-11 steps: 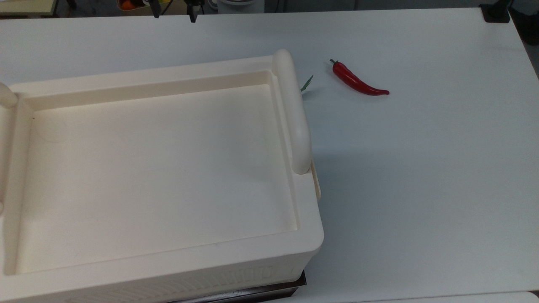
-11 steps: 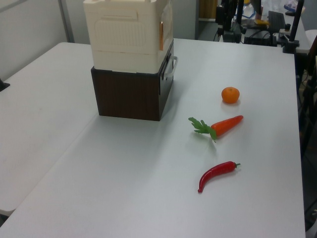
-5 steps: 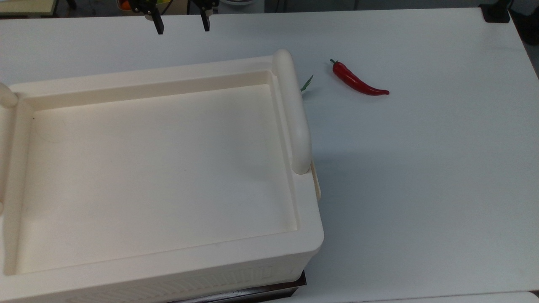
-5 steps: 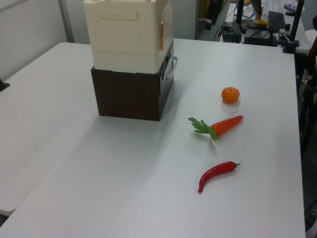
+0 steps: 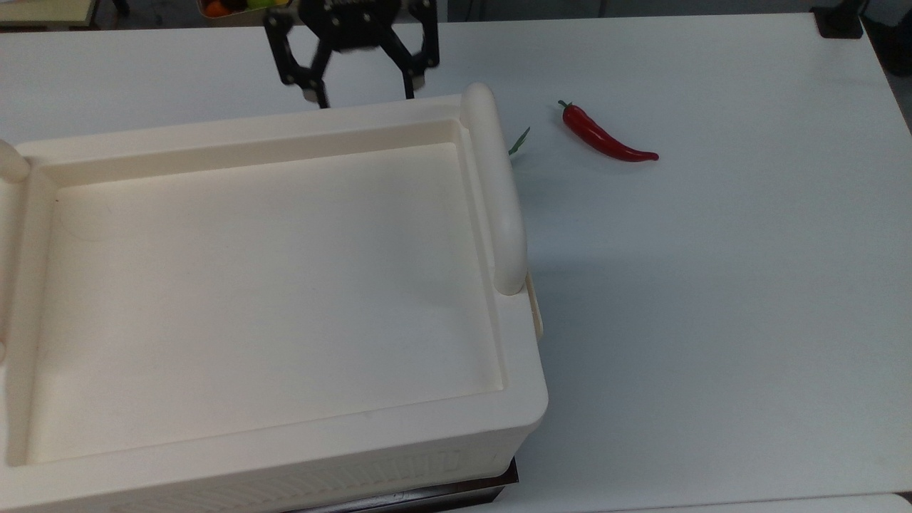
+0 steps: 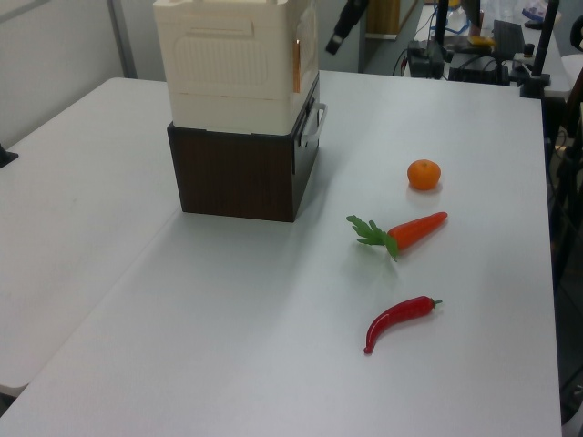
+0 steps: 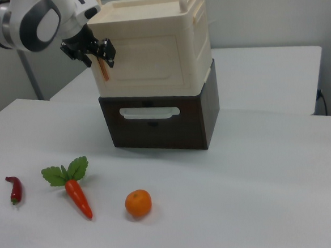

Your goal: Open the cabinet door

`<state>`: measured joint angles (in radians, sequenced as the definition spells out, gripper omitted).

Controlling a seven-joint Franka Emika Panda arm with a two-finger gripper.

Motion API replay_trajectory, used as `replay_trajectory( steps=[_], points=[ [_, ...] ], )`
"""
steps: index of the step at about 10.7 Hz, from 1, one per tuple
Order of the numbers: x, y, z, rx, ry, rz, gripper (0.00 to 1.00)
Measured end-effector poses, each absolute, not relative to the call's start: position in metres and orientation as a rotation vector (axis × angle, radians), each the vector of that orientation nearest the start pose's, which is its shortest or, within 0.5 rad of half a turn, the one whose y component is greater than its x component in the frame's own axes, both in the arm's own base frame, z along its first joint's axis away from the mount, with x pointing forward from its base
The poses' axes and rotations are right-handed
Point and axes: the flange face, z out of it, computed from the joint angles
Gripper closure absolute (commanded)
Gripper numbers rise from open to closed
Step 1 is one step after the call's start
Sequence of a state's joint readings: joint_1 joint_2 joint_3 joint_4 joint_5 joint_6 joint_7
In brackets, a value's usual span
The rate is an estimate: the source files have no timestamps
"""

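Since the earlier frame the gripper (image 5: 363, 98) had come in from the table's far edge and risen to the cabinet's upper far corner, as the top view showed it; nothing else on the table had shifted. Its fingers stood well apart, holding nothing.

Step in hand, by my reading: the approach, with no contact yet. In the right view the gripper (image 7: 90, 52) hung just beside the left edge of the cabinet door (image 7: 143, 60), near the top corner of that panel.

Door was a thin, flat, cream plastic panel with a raised frame, smooth and matte, sitting upright and shut on the front of the cream upper box. An orange sliver showed along its left edge in the right view; I could not tell what it was. Below sat a dark brown wood-look base (image 7: 159, 121) with a pale bar pull.

Next move, I judged, called for catching that free edge or frame lip and swinging it outward; slick plastic, little to grip

Carrot (image 7: 76, 190), orange (image 7: 138, 203) and red chilli (image 5: 605, 135) lay toward the table's near edge in the right view, well apart from the cabinet
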<state>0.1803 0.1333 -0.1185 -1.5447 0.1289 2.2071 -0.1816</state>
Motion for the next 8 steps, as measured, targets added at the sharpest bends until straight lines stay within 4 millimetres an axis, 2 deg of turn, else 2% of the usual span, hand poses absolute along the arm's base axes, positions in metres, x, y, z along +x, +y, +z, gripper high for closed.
replay_trajectory(
  steps=[2, 4, 5, 7, 8],
  points=[
    [0.657, 0.07, 0.616, -2.916, -0.328, -0.906, 0.61],
    [0.665, 0.083, 0.608, -2.897, -0.346, -0.96, 0.75],
    [0.666, 0.084, 0.608, -2.894, -0.347, -0.973, 0.78],
    [0.665, 0.084, 0.608, -2.894, -0.349, -0.975, 1.0],
    [0.665, 0.084, 0.609, -2.893, -0.35, -0.975, 1.0]
  ],
)
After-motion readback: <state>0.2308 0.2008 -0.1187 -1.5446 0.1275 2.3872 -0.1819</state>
